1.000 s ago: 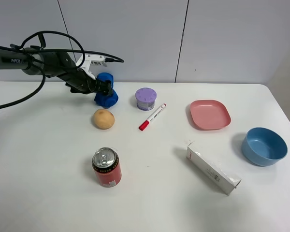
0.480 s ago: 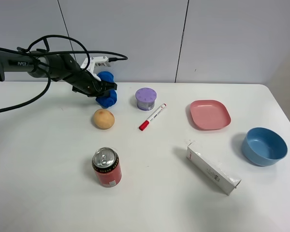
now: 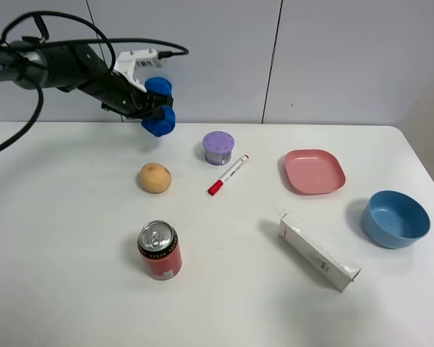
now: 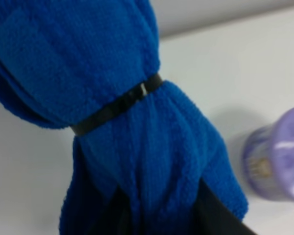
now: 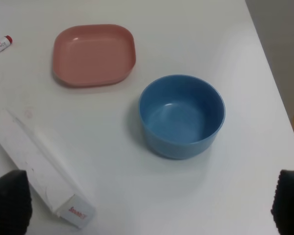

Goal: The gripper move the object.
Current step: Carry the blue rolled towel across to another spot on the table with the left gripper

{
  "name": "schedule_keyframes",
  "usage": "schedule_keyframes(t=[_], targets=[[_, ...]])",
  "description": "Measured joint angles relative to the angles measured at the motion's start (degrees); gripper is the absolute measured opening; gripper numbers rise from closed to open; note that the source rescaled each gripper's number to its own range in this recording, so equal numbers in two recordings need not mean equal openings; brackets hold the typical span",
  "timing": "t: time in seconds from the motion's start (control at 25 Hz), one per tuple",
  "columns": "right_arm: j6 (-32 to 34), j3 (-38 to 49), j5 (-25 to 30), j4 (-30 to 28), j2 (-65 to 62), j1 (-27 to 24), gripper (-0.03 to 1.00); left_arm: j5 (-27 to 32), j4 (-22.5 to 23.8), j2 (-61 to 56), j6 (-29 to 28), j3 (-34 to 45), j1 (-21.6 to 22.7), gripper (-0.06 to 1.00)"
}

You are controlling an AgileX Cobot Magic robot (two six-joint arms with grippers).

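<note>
My left gripper (image 3: 150, 112) is shut on a rolled blue towel (image 3: 159, 107) tied with a black band, and holds it in the air above the table's back left. In the left wrist view the towel (image 4: 112, 117) fills most of the frame, with the dark fingers (image 4: 213, 215) pinching its lower part. My right gripper does not show in the high view; in the right wrist view only its two dark fingertips (image 5: 10, 203) show at the frame's corners, wide apart and empty, off the near side of the blue bowl (image 5: 182, 115).
On the white table (image 3: 72, 253) lie a potato (image 3: 155, 178), a red can (image 3: 160, 250), a purple cup (image 3: 218, 147), a red-capped marker (image 3: 228, 175), a pink plate (image 3: 315, 171), a white box (image 3: 319, 251) and the blue bowl (image 3: 395, 218).
My left gripper has lifted the blue towel off the table and raised it, moving slightly back and up. Nothing else has moved.
</note>
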Motion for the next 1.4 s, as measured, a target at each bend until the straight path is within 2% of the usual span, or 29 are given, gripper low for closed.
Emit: schedule_keyframes(t=[0.2, 0.36, 0.48, 0.64, 0.88, 1.16, 1.32, 1.4], targets=[[0.0, 0.0, 0.0, 0.0, 0.0, 0.0, 1.0, 5.0, -0.8, -6.0, 0.1, 0.0, -3.5, 0.01], [0.0, 0.0, 0.0, 0.0, 0.0, 0.0, 1.0, 5.9, -4.3, -7.3, 0.9, 0.0, -10.2, 0.01], [0.0, 0.0, 0.0, 0.0, 0.0, 0.0, 1.0, 4.1, -6.9, -7.0, 3.0, 0.0, -15.7, 0.01], [0.0, 0.0, 0.0, 0.0, 0.0, 0.0, 1.0, -1.1, -10.2, -4.9, 6.3, 0.0, -20.2, 0.01], [0.0, 0.0, 0.0, 0.0, 0.0, 0.0, 1.0, -4.0, -11.4, 1.7, 7.8, 0.0, -21.2, 0.01], [0.0, 0.0, 0.0, 0.0, 0.0, 0.0, 1.0, -4.2, -12.1, 7.8, 7.9, 0.0, -21.2, 0.01], [0.0, 0.0, 0.0, 0.0, 0.0, 0.0, 1.0, -3.7, -14.3, 8.5, 7.9, 0.0, -21.2, 0.01], [0.0, 0.0, 0.0, 0.0, 0.0, 0.0, 1.0, -2.8, -16.9, 9.1, 7.9, 0.0, -21.2, 0.01]])
